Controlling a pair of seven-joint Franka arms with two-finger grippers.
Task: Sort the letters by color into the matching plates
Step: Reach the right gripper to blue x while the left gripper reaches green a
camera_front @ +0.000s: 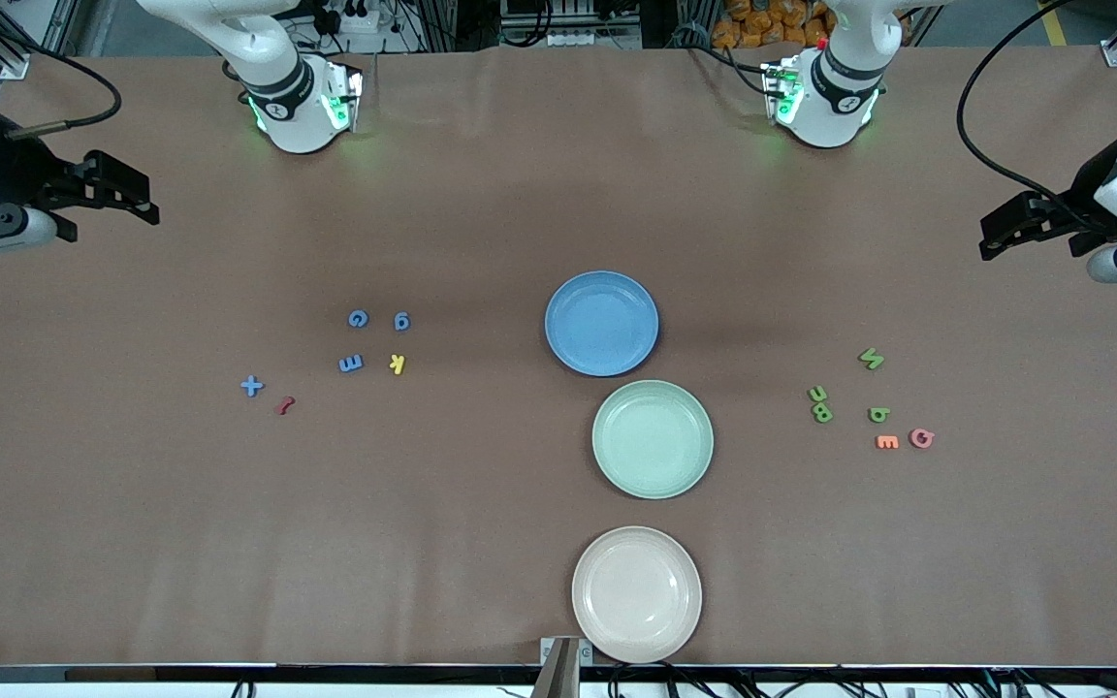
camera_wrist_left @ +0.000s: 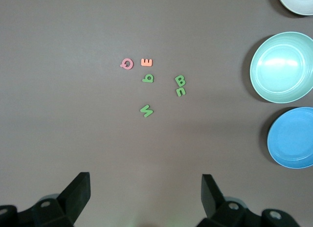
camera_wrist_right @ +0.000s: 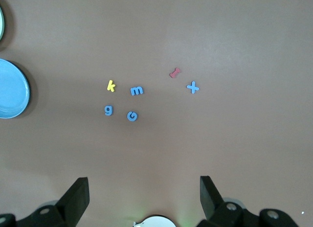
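Three empty plates lie in a row mid-table: blue (camera_front: 602, 323), mint green (camera_front: 653, 438) nearer the front camera, beige-pink (camera_front: 636, 593) nearest. Toward the right arm's end lie several blue letters (camera_front: 357, 318), a yellow k (camera_front: 398, 364), a blue plus (camera_front: 250, 386) and a red piece (camera_front: 284, 405); the right wrist view shows them too (camera_wrist_right: 137, 90). Toward the left arm's end lie several green letters (camera_front: 819, 403), an orange E (camera_front: 887, 442) and a pink Q (camera_front: 921, 438). My right gripper (camera_front: 146, 202) and left gripper (camera_front: 990, 237) are open, empty, high over the table's ends.
The table is covered in brown paper (camera_front: 481, 504). Both arm bases (camera_front: 302, 107) stand along the edge farthest from the front camera. A small metal bracket (camera_front: 563, 654) sits at the table's near edge beside the beige-pink plate.
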